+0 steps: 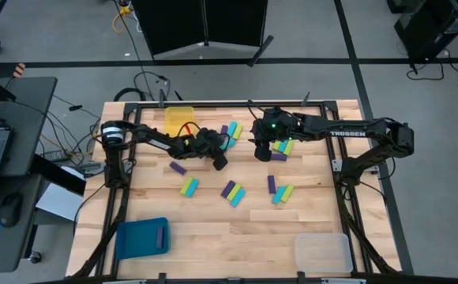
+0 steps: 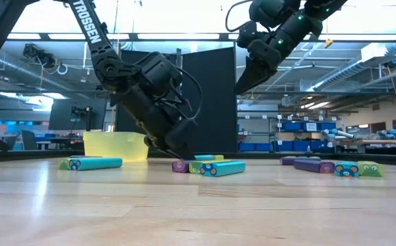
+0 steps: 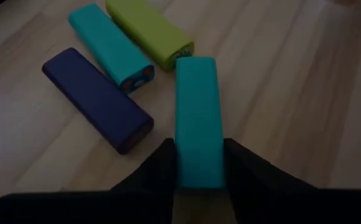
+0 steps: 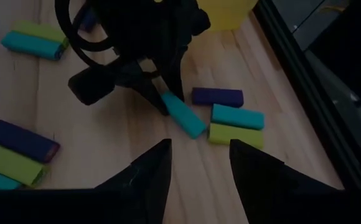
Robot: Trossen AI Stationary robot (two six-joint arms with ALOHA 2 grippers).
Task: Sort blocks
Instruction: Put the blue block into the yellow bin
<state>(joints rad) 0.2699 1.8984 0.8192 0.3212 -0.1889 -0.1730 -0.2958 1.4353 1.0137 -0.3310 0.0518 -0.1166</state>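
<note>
Small purple, cyan and yellow-green blocks lie scattered over the middle of the wooden table (image 1: 213, 221). My left gripper (image 1: 219, 159) (image 3: 199, 149) is at the table's middle, low over the wood, and is shut on a cyan block (image 3: 197, 106). A purple, a cyan and a yellow-green block (image 3: 149, 31) lie side by side just ahead of it. My right gripper (image 1: 264, 153) (image 4: 199, 155) is open and raised above the table (image 2: 244, 82), a little to the right of the left one, touching nothing. My left gripper pinches the cyan block between its two fingers, on the long sides of its near end (image 3: 199, 171). The block runs along the fingers and sticks out ahead of them. The fingers slant down from above. Whether its free end (image 4: 193, 127) touches the wood, I cannot tell.
A yellow tray (image 1: 178, 118) stands at the far edge behind the left arm. A blue tray (image 1: 138, 239) with one purple block sits near the left front corner, a clear tray (image 1: 322, 252) near the right front. More blocks (image 1: 280, 191) lie right of centre.
</note>
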